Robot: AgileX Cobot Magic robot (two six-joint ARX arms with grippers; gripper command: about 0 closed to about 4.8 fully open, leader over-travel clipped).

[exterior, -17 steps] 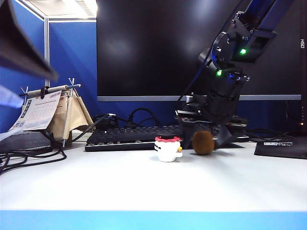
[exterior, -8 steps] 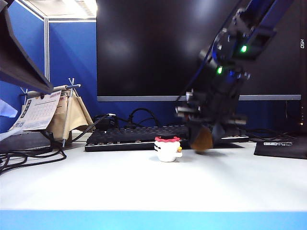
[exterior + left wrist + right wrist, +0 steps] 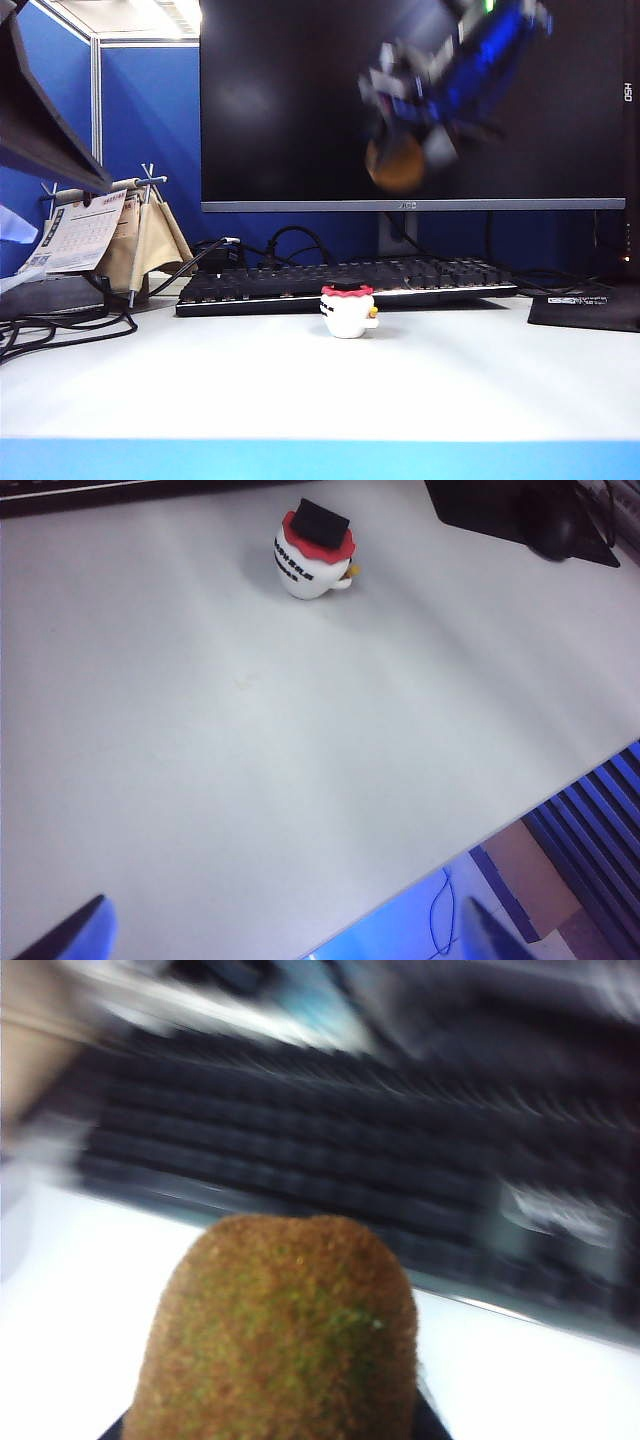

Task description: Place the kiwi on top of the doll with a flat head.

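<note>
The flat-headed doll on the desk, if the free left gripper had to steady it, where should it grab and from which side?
Probably around the doll with a flat head's round white body, below the red frill, coming from above with jaws straddling its sides. The flat black top stays free for the kiwi, which the right gripper holds high above. The left gripper is open, back from the doll.

Lighting: even, bright, overhead; white table (image 3: 300, 390) pale with mild sheen, soft shadows only. Exterior view: static items sharp; right gripper (image 3: 410, 150) and kiwi (image 3: 395, 163) heavily motion-smeared against the dark monitor (image 3: 290, 100). Left wrist view: slightly soft, faint pink cast; doll with a flat head (image 3: 313, 550) casts a weak shadow. Right wrist view: keyboard (image 3: 330, 1170) streaked with blur, kiwi near the lens soft.
</note>
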